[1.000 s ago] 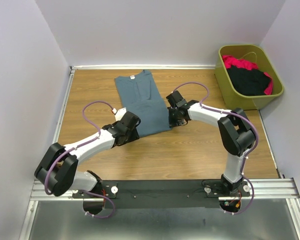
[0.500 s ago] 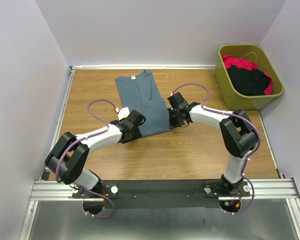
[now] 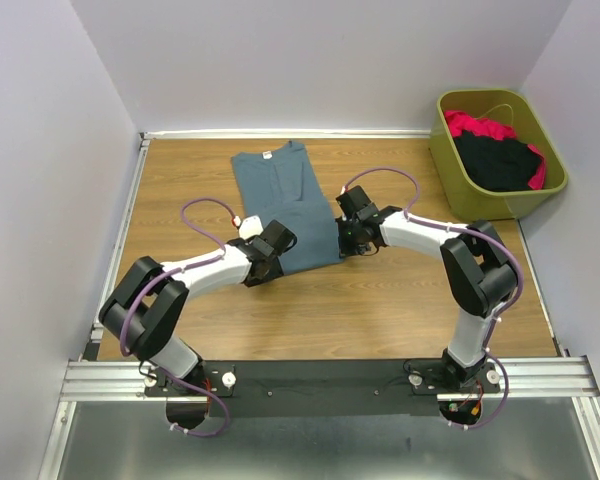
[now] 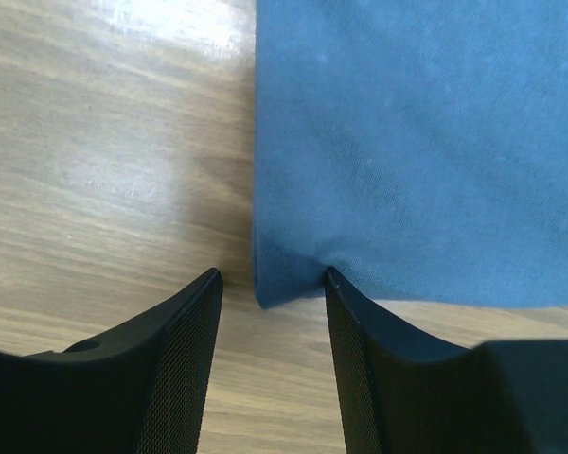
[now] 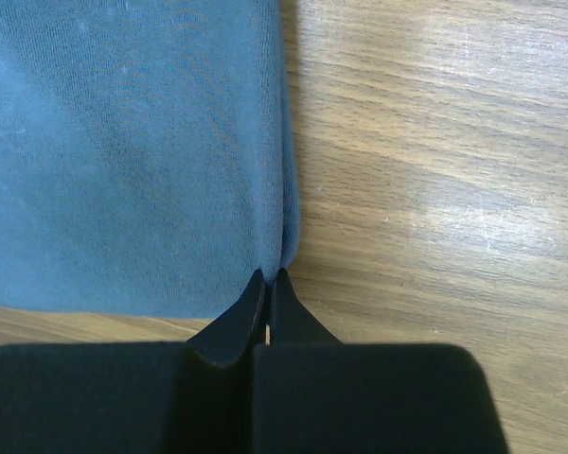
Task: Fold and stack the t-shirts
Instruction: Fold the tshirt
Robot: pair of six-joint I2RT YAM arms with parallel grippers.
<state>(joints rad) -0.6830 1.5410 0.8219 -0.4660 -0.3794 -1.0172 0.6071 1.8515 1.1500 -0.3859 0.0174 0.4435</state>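
Spread apart at the left end effector [image 4: 271, 276], straddling the near left corner of the slate-blue t-shirt [image 3: 285, 200], with one finger [image 4: 360, 359] touching the hem and nothing pinched. Clenched tight at the right end effector [image 5: 270, 276], tips pressed against the shirt's near right corner, right at its folded side edge; cannot tell about cloth caught between them.

Lying flat on the wooden worktop [image 3: 380, 300] as a long narrow shape, neck toward the far wall, with the near hem partly covered by both arms in the overhead view. Looping up beside each wrist, purple cables [image 3: 205, 210].

Well apart, off the worktop's far right corner by the wall, an olive-green bin [image 3: 470, 190] holding a black t-shirt [image 3: 495, 160] on top of a bright red-pink one [image 3: 470, 125].

Inside the blue neck, a small white label [image 3: 265, 155], too small to read.

Along the near edge, a metal rail [image 3: 330, 375] carrying both arm bases.
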